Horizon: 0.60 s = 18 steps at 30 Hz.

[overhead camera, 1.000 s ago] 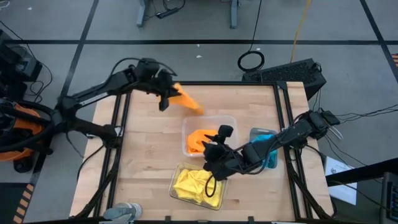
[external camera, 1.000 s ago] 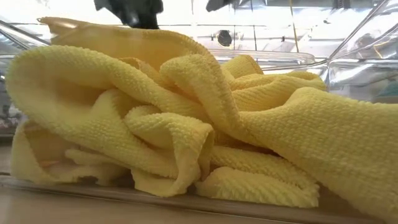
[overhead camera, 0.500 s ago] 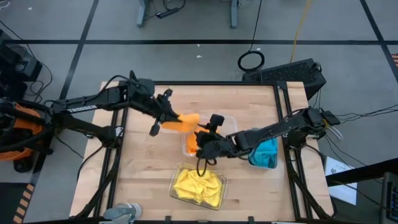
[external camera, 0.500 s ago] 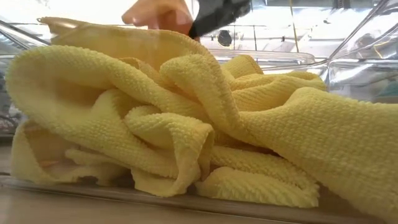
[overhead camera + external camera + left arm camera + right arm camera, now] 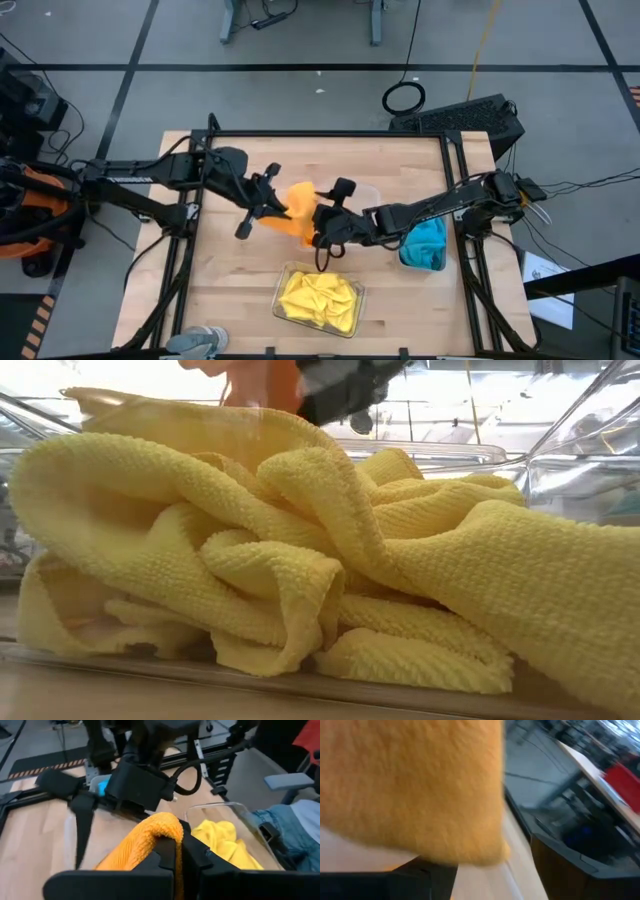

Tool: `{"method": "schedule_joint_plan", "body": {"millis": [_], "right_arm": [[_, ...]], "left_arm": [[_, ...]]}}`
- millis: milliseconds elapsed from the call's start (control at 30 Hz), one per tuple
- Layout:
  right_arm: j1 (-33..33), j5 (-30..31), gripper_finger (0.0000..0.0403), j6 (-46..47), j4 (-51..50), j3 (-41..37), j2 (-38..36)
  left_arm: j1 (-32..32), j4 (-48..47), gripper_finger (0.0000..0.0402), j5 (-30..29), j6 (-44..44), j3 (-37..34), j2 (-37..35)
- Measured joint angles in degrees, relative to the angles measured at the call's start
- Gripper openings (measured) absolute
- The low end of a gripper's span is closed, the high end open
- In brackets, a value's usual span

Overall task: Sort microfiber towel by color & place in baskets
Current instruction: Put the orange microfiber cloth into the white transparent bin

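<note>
Orange terry cloth, a soft microfiber towel (image 5: 299,208), hangs between the two dark grippers over the middle of the wooden table (image 5: 230,280). The left gripper (image 5: 283,209), reaching in from the left side, has its two black fingers (image 5: 167,854) pressed together on a fold of this orange towel, which drapes over the fingertips in the left wrist view. The right gripper (image 5: 322,222) meets it from the other side, right against the same cloth; the right wrist view is filled with orange fabric (image 5: 410,785) close up, and those fingers are still parted, closing on it. The hanging towel sits at the left end of a clear shallow plastic basket (image 5: 368,190) in the centre of the table, whose contents are mostly hidden by the arms. Nearer the front edge, a second clear rectangular basket (image 5: 284,276) holds crumpled yellow microfiber towels (image 5: 318,298), which fill the low view (image 5: 300,560) behind the tub's transparent wall. To the right, a narrower greyish basket (image 5: 412,262) contains bright blue towel (image 5: 428,240) bunched inside it. In the left wrist view a person's denim-covered leg (image 5: 287,820) shows beyond the table edge.
</note>
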Motion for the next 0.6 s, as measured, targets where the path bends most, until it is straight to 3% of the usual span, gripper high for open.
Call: {"method": "schedule_joint_plan", "body": {"millis": [133,333,600], "right_arm": [[-0.07,-5.09,0.0165,-4.1,4.83,0.0,0.0],[0.23,0.74,0.0015,-8.9,7.5,0.0,0.0],[2.72,10.39,0.0005,-22.86,22.08,0.0,-0.65]], "left_arm": [[-1.74,0.09,0.0007,-0.11,0.12,0.0,0.0],[-5.5,-1.22,0.0007,-0.27,0.03,0.0,0.07],[-10.18,0.21,0.0008,-2.73,0.02,-3.16,1.35]]}}
